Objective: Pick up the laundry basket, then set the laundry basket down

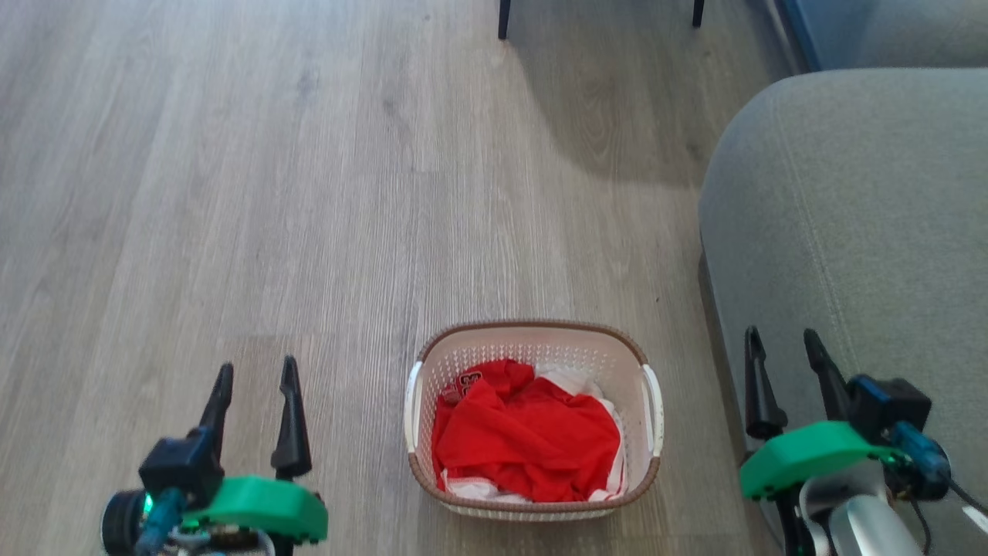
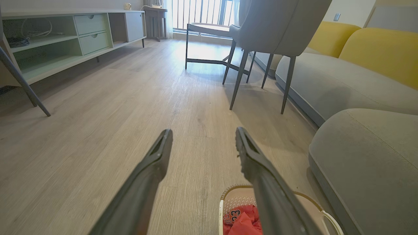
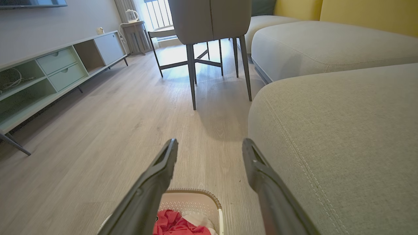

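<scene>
**Daylight from the far window, soft shadows**

Bright, even daylight enters through the window and glares on the floor below it. The chair throws a soft shadow toward the camera. Wrist views bow at the edges, and the near fingers look slightly soft.

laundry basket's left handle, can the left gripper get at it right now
Probably yes: the left gripper is open, and bare floor lies between it and the laundry basket's white handle on that side.

Wood floor, grey sofa, chair, TV cabinet
</scene>
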Tool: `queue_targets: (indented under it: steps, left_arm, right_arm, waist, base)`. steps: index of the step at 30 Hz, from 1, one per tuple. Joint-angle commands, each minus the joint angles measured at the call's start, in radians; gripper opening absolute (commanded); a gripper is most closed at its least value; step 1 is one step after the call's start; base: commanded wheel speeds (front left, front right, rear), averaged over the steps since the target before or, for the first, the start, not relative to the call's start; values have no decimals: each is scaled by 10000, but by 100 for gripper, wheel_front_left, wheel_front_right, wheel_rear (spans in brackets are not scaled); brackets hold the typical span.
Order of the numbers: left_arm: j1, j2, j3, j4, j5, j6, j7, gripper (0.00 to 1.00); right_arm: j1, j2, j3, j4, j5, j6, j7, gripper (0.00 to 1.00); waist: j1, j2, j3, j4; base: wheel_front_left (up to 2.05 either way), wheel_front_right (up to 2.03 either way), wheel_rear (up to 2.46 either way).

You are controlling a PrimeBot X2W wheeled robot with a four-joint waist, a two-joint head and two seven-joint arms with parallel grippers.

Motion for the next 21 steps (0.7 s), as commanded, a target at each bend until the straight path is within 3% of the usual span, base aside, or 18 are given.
queue_targets:
  steps: [1,21]
  left_arm:
    - [-148,-12,389,-387,150,-12,-93,100]
    - [401,-35,538,-260,389,-55,-93,100]
  right_arm:
    - [-104,-28,149,-433,-111,-17,-120,100]
    - [358,-28,102,-482,-99,-17,-120,100]
  waist:
    - [1,-1,-131,2]
    - [1,-1,-586,-64]
  base:
    - [0,0,0]
    - [0,0,0]
